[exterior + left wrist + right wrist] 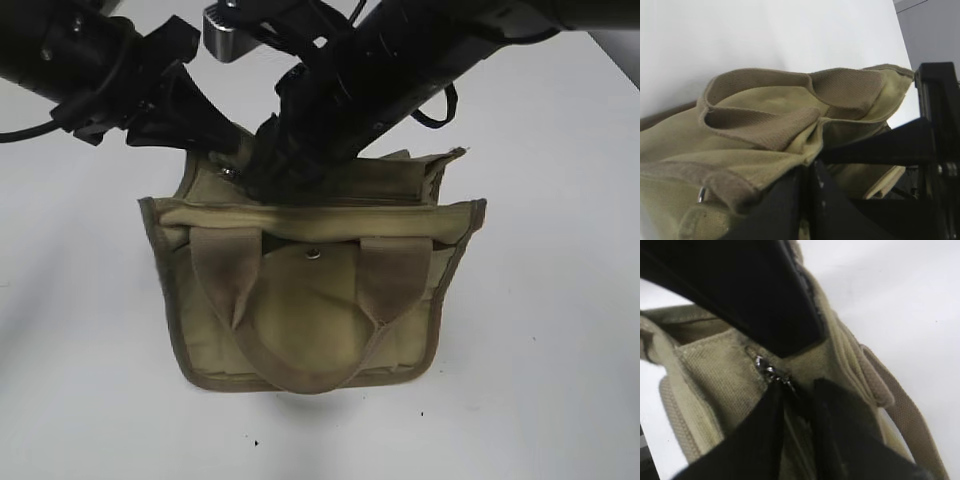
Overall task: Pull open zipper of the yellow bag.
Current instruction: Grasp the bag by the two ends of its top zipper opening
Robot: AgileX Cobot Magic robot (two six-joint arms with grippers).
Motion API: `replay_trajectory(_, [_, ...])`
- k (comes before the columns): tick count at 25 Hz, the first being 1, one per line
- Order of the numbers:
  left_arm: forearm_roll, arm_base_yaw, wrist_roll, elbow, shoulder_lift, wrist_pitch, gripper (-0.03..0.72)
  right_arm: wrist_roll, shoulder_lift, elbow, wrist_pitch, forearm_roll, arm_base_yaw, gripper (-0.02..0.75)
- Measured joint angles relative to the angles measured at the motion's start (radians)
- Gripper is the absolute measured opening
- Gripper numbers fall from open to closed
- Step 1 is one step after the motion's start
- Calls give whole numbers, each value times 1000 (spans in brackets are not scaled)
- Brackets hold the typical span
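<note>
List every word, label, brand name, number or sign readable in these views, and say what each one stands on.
None: no readable text shows in any view.
The yellow bag carries no print or tag on its canvas, handles or flap.
The snap button is too small to show any marking.
The zipper pull is blurred; any stamp on it cannot be read.
The black arms and the white table show no lettering.

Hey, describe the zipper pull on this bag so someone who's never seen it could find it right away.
Start at the olive-yellow bag standing on the white table, and go up to its top edge, where the two black arms come together. In the right wrist view, the zipper pull is the small shiny silver bit between the right gripper fingers. It isn't the round silver snap button, which sits lower on the front.
</note>
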Motion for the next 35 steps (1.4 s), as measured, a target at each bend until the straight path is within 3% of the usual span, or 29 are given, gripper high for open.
replay_trajectory(4, [0, 0, 0, 0, 0, 5, 3, 0, 0, 0, 39, -40, 1, 36])
replay_trajectory(6, [-4, 0, 0, 0, 0, 8, 3, 3, 0, 0, 63, -66, 3, 2])
replay_trajectory(14, [-32, -3, 0, -5, 0, 18, 2, 62, -78, 0, 125, -183, 8, 2])
replay_trajectory(23, [18, -3, 0, -10, -5, 17, 2, 253, -138, 1, 291, -436, -1, 2])
replay_trajectory(35, [30, -3, 0, -10, -7, 17, 1, 398, -139, 1, 495, -475, -236, 2])
